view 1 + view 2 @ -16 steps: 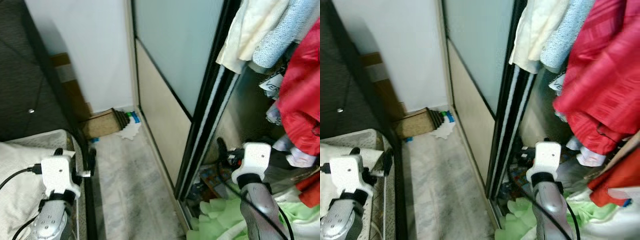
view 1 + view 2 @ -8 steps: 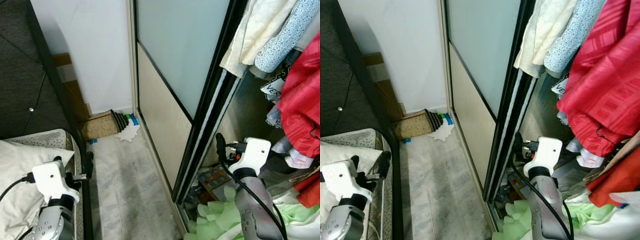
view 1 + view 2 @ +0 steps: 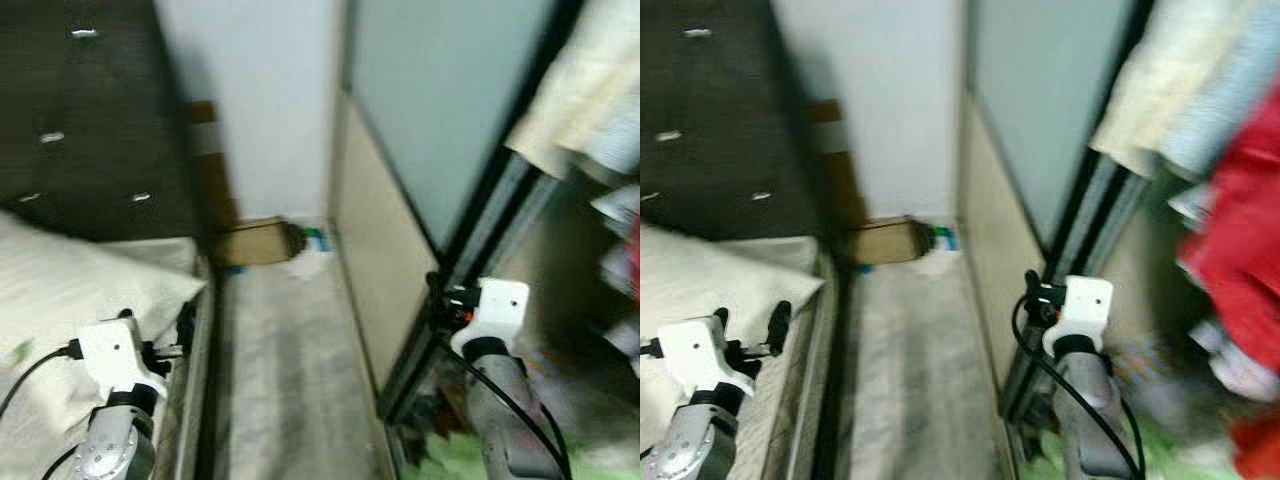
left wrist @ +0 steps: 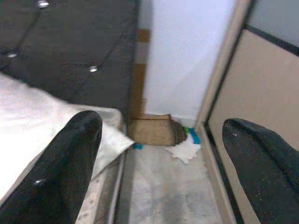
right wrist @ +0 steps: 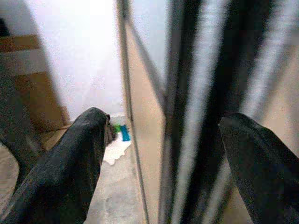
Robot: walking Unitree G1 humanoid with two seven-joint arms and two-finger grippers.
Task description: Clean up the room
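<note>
At the far end of the narrow floor strip lie a brown flat cardboard piece (image 4: 152, 130), a crumpled white cloth or paper (image 4: 186, 151) and a small blue and green item (image 4: 191, 135), all against the white wall. My left gripper (image 3: 160, 335) is open and holds nothing, above the bed's edge. My right gripper (image 3: 1032, 295) is open too, close to the sliding wardrobe door's black frame (image 5: 196, 93). Both are well short of the clutter. The head views are blurred.
A bed with a white pillow (image 3: 70, 290) and dark tufted headboard (image 3: 90, 120) fills the left. The sliding wardrobe door (image 3: 440, 120) bounds the right, with hanging clothes (image 3: 1230, 230) and a green cloth (image 3: 470, 465) behind it. A grey floor strip (image 3: 290, 370) runs between.
The whole view has swung left and blurred, bringing more bed and headboard into sight and pushing the hanging clothes to the right edge. Both arms keep their pose with fingers apart.
</note>
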